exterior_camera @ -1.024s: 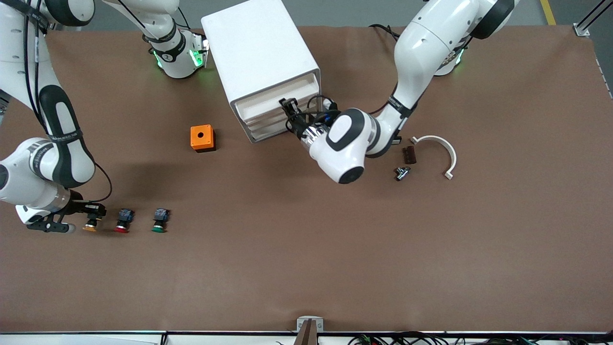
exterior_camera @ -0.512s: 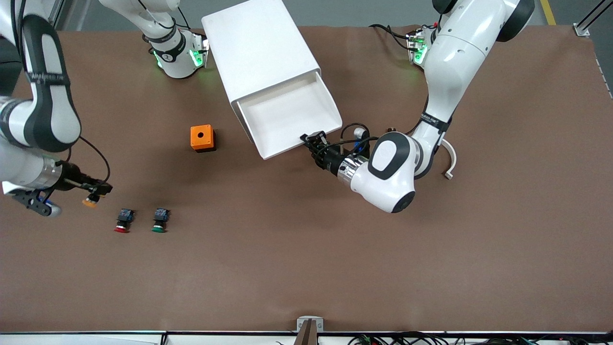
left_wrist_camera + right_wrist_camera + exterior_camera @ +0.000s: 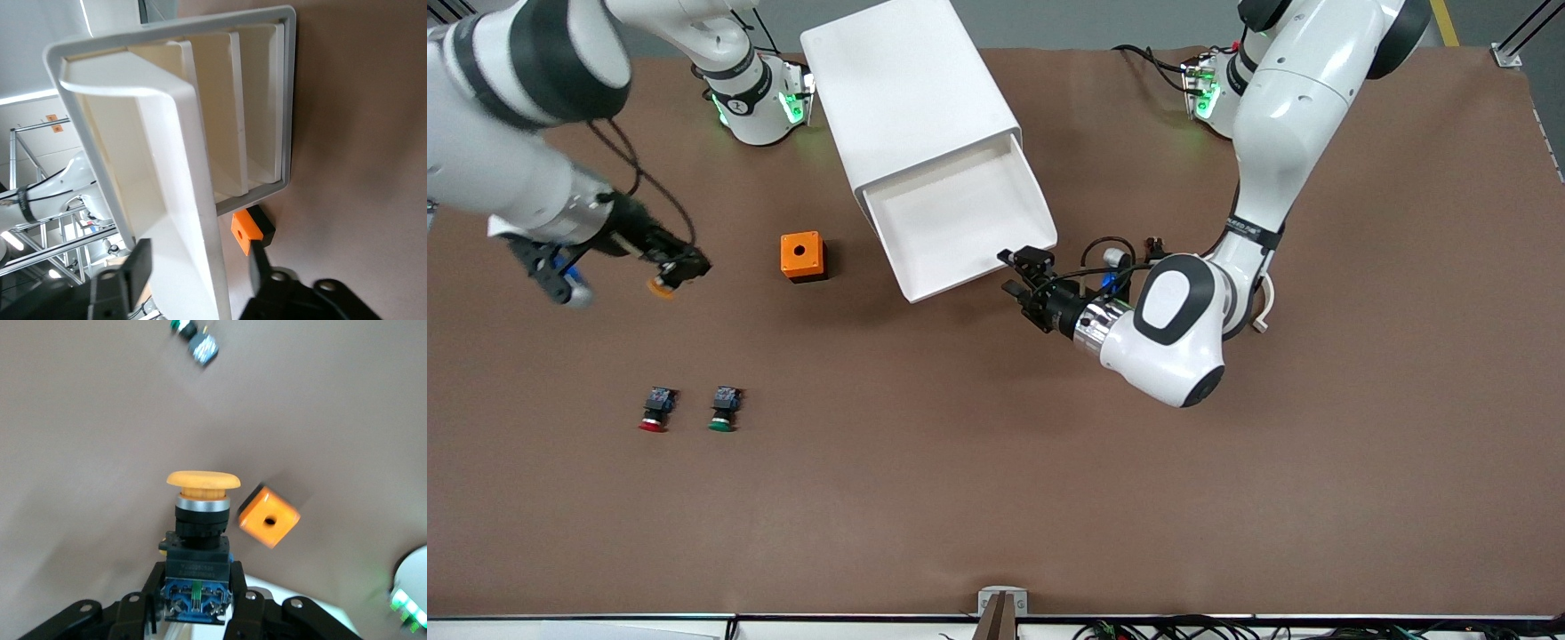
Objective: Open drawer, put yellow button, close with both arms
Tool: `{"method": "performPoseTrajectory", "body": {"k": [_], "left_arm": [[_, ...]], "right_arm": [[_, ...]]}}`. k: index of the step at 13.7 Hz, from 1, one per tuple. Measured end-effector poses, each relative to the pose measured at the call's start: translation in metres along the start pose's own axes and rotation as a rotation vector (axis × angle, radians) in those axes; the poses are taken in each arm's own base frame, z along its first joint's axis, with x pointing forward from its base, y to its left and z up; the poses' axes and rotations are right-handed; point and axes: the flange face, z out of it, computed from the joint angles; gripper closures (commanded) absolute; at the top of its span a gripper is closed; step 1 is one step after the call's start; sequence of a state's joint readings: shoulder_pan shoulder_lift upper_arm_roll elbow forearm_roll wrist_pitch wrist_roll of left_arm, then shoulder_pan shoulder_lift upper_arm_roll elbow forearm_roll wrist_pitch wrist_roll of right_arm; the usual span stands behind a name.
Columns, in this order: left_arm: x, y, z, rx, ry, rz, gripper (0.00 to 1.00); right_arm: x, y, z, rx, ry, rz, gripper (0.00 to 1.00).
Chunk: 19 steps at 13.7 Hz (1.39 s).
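At the upper left of the front view, the right hand (image 3: 680, 264) is carrying the yellow button (image 3: 661, 286) through the air; a second ago the button was standing on the tabletop (image 3: 996, 498) beside the red button (image 3: 653, 420) and the green button (image 3: 721, 420), which are resting unmoved at the lower left. The right wrist view is showing the fingers (image 3: 143, 608) clamped on the button's blue-and-black body, yellow cap pointing away. The orange box (image 3: 803, 256) is lying between this hand and the cabinet (image 3: 907, 107).

At upper centre, the drawer (image 3: 960, 222), shut a second ago, is now standing fully pulled out, its white floor bare. Just right of its front corner, the left hand (image 3: 1021, 277) is backing off with fingers newly spread, gripping nothing. Opening thus appears done and placing is under way.

Judging clearance: the carried button seems to need to pass over the orange box and the drawer's raised side wall. The brown tabletop below the drawer is giving both arms open room.
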<state>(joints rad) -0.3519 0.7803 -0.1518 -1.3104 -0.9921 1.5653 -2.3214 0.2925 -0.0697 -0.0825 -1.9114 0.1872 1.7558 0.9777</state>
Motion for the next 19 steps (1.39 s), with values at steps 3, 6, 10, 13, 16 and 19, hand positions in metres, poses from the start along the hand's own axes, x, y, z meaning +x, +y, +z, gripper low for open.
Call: {"method": "performPoseTrajectory", "body": {"k": [3, 6, 10, 13, 16, 19], "left_arm": [[0.011, 0.009, -0.026, -0.027, 0.002, 0.042, 0.01], [0.029, 0.020, -0.071, -0.075, -0.002, 0.113, 0.01], [0.052, 0.034, -0.111, -0.154, 0.048, 0.237, 0.01], [0.060, 0.032, -0.121, -0.232, 0.172, 0.376, 0.01], [0.063, 0.011, -0.139, -0.326, 0.353, 0.570, 0.01], [0.058, -0.014, -0.138, -0.367, 0.519, 0.706, 0.01]], "right_arm": [[-0.088, -0.046, 0.011, 0.034, 0.025, 0.075, 1.00], [-0.148, -0.077, 0.027, 0.102, 0.040, 0.143, 1.00], [-0.209, -0.116, 0.070, 0.107, 0.049, 0.207, 1.00], [-0.235, -0.156, 0.118, 0.091, 0.096, 0.254, 1.00], [-0.251, -0.178, 0.150, 0.090, 0.106, 0.276, 1.00], [-0.269, -0.183, 0.157, 0.087, 0.107, 0.264, 1.00]]}}
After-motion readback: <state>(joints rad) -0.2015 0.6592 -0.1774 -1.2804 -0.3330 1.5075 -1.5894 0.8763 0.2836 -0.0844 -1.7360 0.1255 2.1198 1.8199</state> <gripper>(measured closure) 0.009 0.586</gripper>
